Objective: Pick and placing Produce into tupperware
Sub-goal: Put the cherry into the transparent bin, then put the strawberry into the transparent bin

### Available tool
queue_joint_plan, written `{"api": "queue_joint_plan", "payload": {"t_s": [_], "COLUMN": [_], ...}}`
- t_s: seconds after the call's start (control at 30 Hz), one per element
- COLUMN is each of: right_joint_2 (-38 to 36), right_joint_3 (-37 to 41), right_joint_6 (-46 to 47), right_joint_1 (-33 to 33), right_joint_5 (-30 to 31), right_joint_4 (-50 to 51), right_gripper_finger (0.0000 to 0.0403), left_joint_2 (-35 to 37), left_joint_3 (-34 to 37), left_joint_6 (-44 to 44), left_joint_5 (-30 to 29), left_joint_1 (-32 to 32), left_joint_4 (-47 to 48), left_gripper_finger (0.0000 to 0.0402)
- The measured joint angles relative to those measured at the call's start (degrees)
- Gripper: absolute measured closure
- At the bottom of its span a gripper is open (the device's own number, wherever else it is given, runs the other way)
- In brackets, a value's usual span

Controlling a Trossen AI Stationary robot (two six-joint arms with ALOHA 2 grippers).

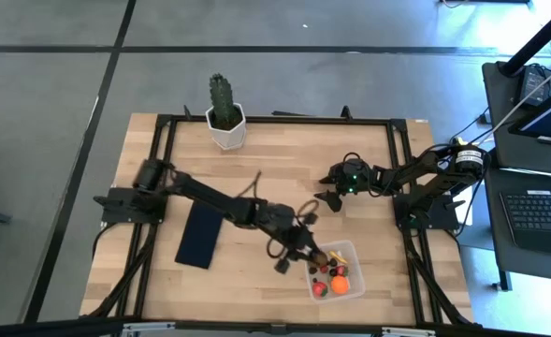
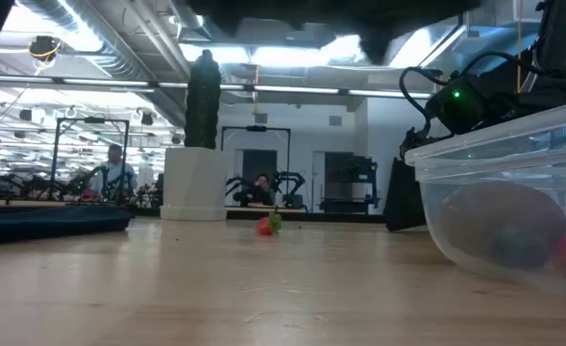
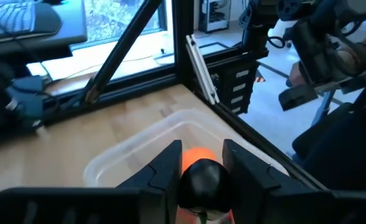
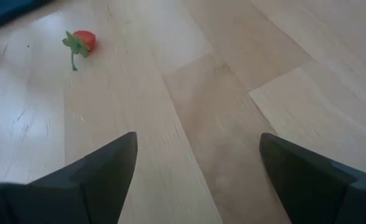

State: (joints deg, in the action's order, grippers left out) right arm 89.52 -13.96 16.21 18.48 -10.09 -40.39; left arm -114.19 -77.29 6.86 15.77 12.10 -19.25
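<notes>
The clear tupperware (image 1: 353,249) stands near the table's front right. It holds an orange ball (image 1: 340,284), a red piece (image 1: 321,288) and other small bits. My left gripper (image 1: 318,255) hangs over its left rim, shut on a dark round piece of produce (image 3: 201,179). The container (image 3: 139,149) and an orange ball (image 3: 198,154) show beyond the fingers. A small red piece with a green stem (image 4: 80,41) lies on the bare wood; it also shows in the low view (image 2: 268,224). My right gripper (image 1: 326,198) is open and empty over the table's right middle. My left gripper pinches the dark round piece by its two sides (image 3: 184,180) between its two fingers (image 3: 165,168). The fingers slant down from the table's left. The piece is lifted clear, above the inside of the tupperware.
A green cactus in a white pot (image 1: 224,112) stands at the far edge. A flat dark navy rectangle (image 1: 200,234) lies left of centre. The black frame rails (image 1: 398,168) run along the table's sides. Bare wood lies below my right gripper (image 4: 195,140).
</notes>
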Motion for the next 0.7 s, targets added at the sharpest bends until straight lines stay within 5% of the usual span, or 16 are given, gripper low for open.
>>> {"api": "queue_joint_plan", "payload": {"t_s": [0.33,0.7], "right_joint_2": [-0.04,-0.11], "right_joint_3": [-0.06,-0.13], "right_joint_6": [0.11,0.15], "right_joint_1": [-0.02,0.0], "right_joint_5": [-0.02,-0.04], "right_joint_4": [0.51,1.3], "right_gripper_finger": [0.0063,0.0063], "left_joint_2": [-15.69,-18.73], "left_joint_3": [-11.09,-11.13], "left_joint_6": [-0.35,-2.76], "left_joint_5": [1.88,0.87], "left_joint_1": [1.45,1.28], "left_joint_4": [-7.33,-9.8], "left_gripper_finger": [0.0309,0.0279]}}
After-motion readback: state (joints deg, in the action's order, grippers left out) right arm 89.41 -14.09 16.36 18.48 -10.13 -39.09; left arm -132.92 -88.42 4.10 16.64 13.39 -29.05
